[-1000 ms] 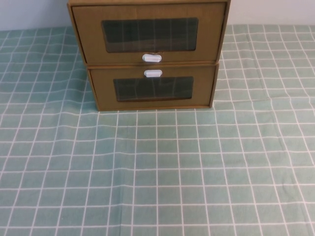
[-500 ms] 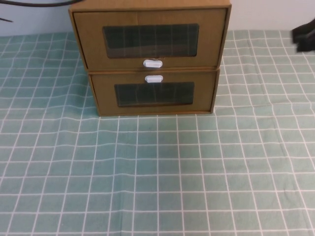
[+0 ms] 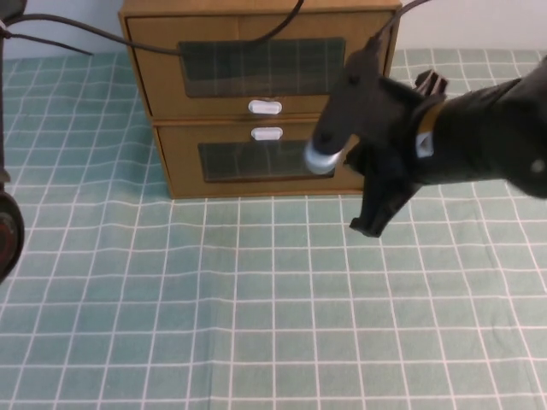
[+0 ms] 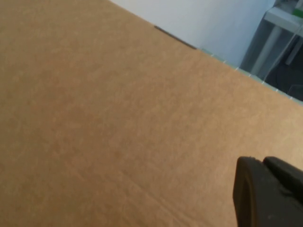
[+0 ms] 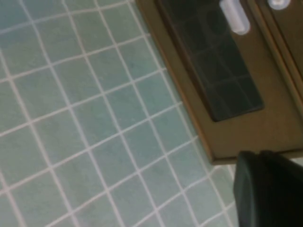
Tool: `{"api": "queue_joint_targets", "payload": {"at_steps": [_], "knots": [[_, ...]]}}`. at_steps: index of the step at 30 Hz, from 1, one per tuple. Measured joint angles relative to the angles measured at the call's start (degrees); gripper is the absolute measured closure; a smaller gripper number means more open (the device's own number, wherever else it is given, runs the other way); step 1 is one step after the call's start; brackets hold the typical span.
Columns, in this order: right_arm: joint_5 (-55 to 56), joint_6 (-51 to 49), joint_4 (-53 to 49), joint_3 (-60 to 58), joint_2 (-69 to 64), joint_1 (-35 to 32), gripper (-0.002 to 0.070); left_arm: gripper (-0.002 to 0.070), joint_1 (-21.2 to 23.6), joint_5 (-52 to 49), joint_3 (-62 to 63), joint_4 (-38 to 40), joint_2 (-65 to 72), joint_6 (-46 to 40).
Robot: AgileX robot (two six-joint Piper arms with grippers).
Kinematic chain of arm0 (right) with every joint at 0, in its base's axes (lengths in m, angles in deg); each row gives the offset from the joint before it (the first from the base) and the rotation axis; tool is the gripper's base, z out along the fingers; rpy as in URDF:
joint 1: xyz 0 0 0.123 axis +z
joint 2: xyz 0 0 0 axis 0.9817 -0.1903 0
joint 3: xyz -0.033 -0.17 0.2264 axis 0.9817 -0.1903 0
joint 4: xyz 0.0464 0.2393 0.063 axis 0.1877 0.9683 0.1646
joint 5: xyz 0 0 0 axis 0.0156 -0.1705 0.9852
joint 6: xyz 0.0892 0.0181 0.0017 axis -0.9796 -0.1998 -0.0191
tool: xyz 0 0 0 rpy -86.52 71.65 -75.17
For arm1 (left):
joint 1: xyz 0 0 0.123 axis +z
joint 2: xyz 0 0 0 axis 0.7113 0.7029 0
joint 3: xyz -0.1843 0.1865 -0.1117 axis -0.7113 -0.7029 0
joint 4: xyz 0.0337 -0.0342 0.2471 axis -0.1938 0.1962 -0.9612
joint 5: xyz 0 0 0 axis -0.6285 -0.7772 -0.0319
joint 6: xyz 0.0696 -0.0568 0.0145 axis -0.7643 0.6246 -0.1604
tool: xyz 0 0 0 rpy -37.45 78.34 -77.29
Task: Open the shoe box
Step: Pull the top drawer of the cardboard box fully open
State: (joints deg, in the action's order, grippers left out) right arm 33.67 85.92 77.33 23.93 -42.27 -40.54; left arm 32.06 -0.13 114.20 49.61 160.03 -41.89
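The shoe box [image 3: 261, 94] stands at the far middle of the surface, backed against a pale wall [image 3: 479, 21]. It is a brown cardboard stack of two drawers. The upper drawer [image 3: 162, 85] and the lower drawer [image 3: 179, 158] each carry a dark window and a small white handle: the upper handle [image 3: 264, 108] sits just above the lower handle [image 3: 267, 133]. Both drawer fronts lie flush with the frame, so the box is not yet opened.

The right gripper [image 3: 369, 224] reaches in from the right on a bulky black arm [image 3: 479, 137] that covers the right end of both drawer fronts. Its tip points down at the cloth just in front of the box's lower right corner, and its jaws are clenched on nothing. Whether it touches the box cannot be told. In the right wrist view the lower drawer's window [image 5: 213, 61] and handle [image 5: 234, 16] show clearly, with the box's corner close to the black gripper body [image 5: 270, 189].

The left gripper [image 4: 267, 194] hangs close over a broad plain cardboard face [image 4: 118, 118] of the box; whether it is released or clenched cannot be told. In the high view only a dark part of the left arm [image 3: 5, 226] shows at the left edge. A black cable [image 3: 171, 47] trails across the upper drawer.

A green cloth [image 3: 214, 299] with a white grid covers the surface.
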Motion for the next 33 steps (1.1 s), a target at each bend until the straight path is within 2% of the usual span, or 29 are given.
{"api": "queue_joint_targets", "payload": {"at_steps": [8,14,18,24,33], "knots": [[0.23,-29.58,-39.03,0.12,-4.35,9.61,0.0689,0.0680,0.00,-3.94,0.36,-0.20,2.93,1.98],[0.85,-50.23,-64.75,0.22,-10.02,13.03,0.0689,0.0680,0.00,-4.06,0.73,0.19,4.11,3.96],[-0.35,-59.83,-79.05,0.22,-13.48,14.13,0.0689,0.0680,0.10,-4.06,0.95,-0.56,4.10,5.16],[-2.10,-63.99,-84.12,0.92,-17.84,14.69,0.0637,0.0680,0.46,-4.06,0.95,-0.45,4.10,5.29],[-2.57,-64.25,-84.48,1.06,-21.00,14.69,0.0381,0.0680,1.94,-4.38,0.95,3.46,4.67,5.52]]}}
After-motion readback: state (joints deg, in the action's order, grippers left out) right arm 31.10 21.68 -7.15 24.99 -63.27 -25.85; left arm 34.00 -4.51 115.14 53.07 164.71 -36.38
